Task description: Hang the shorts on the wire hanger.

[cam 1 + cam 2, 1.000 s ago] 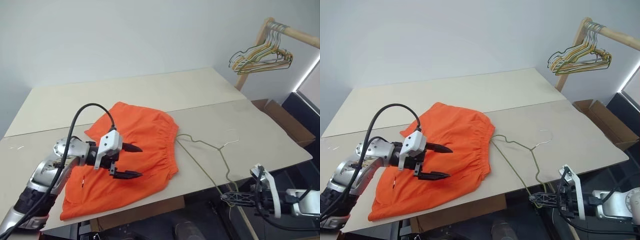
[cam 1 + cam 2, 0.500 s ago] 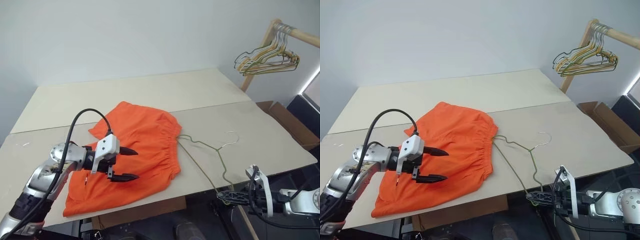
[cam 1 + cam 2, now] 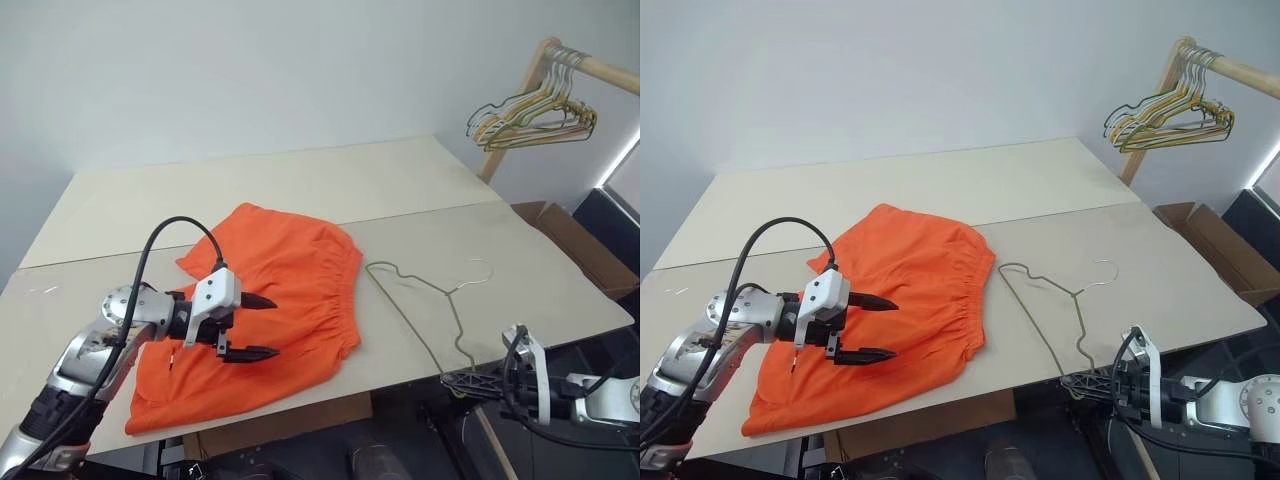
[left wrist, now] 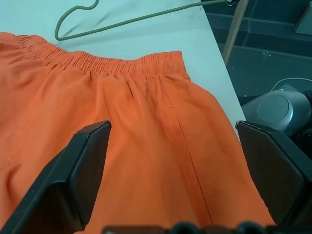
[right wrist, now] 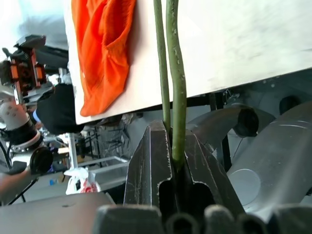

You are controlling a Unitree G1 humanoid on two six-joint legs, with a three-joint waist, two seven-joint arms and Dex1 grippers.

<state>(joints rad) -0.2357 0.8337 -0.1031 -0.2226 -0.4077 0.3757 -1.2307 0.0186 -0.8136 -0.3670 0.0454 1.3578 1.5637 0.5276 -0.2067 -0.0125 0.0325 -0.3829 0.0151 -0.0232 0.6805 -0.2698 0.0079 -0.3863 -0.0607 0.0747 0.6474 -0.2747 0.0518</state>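
The orange shorts (image 3: 300, 265) lie flat on the table (image 3: 250, 185), their gathered waistband facing the wire hanger. My left gripper (image 3: 273, 326) hovers open just above the shorts' middle, both fingers (image 4: 80, 180) spread wide over the fabric (image 4: 156, 146). The thin olive wire hanger (image 3: 448, 293) lies flat to the right of the shorts, a small gap from the waistband, its hook pointing right. My right gripper (image 3: 452, 378) sits at the table's front edge, shut on the hanger's near corner, with the wire (image 5: 174, 97) pinched between its fingers.
A bunch of coloured hangers (image 3: 535, 110) hangs on a wooden rack at the back right. A cardboard box (image 3: 570, 240) stands on the floor beside the table's right edge. A seam runs across the table under the back part of the shorts.
The wire hanger has slid right, away from the shorts' waistband, drawn by the right gripper. The left gripper stays open over the shorts. The camera view shifted slightly.
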